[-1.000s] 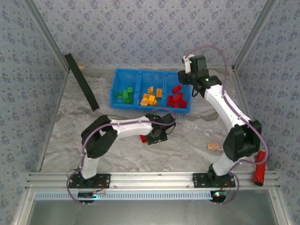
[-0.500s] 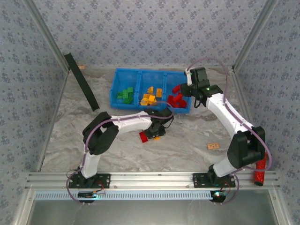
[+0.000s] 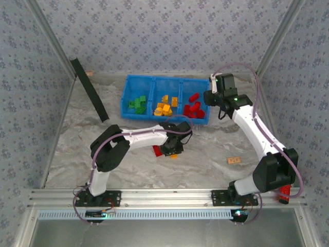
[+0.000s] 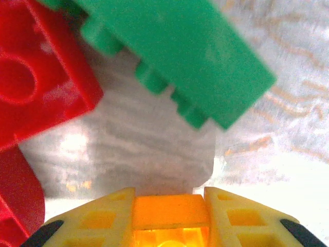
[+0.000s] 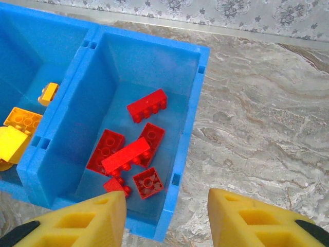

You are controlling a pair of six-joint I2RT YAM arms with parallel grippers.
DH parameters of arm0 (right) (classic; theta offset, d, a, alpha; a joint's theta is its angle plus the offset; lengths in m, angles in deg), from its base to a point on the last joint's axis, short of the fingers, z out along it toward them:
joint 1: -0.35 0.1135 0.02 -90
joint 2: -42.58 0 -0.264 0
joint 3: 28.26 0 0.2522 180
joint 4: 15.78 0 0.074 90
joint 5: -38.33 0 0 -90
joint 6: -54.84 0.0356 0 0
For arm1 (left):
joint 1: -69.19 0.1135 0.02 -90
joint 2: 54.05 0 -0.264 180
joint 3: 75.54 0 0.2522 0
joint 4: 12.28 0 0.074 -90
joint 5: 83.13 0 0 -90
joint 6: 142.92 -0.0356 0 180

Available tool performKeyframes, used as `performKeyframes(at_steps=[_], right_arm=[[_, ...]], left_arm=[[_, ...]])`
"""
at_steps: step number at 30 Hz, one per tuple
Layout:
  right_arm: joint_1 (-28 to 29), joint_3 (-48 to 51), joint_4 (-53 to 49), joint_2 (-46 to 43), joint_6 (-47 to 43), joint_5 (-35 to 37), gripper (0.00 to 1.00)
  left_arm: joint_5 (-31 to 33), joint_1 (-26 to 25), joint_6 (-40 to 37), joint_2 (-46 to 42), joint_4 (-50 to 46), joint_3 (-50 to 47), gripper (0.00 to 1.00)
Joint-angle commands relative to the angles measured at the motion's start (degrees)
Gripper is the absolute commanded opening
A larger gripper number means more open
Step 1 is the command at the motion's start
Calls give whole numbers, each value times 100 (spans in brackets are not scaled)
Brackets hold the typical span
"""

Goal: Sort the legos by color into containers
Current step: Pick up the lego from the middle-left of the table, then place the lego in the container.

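Left wrist, bottom centre: our left gripper (image 4: 169, 198) clamps a glossy orange brick (image 4: 169, 212). Our right gripper (image 5: 165, 198) gapes above studded red bricks (image 5: 126, 157) in the blue tray (image 5: 189, 123).

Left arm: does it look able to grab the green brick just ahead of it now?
Probably not yet. The left gripper is shut on an orange brick, so its jaws are taken; the green brick lies uncovered just ahead, beside a red brick.
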Motion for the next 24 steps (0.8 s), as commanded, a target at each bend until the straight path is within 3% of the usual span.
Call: performKeyframes(at_steps=[1,6,13,17,19,24], right_arm=[[-23,160,-301,-208,198,-240,46],[111,891,-181,-394,422,-924,47],[844,1758,242,-493,228,-1390,53],[1259,2002,536,-331,-114,-1853,58],[1521,2064,654,-251,-272,-1812,61],[2050,2017,757,241,-692,-1542,64]], left_arm=[[-138,-1,-175,-504,-389,-87,25],[204,326,-557,-1186,-590,206,25],[659,1168,-1228,-1665,-381,746,25],[956,1569,-1643,-1443,-106,1316,25],[1324,1668,-1818,-1244,35,1564,25],[1385,2009,-1935,-476,367,2153,25]])
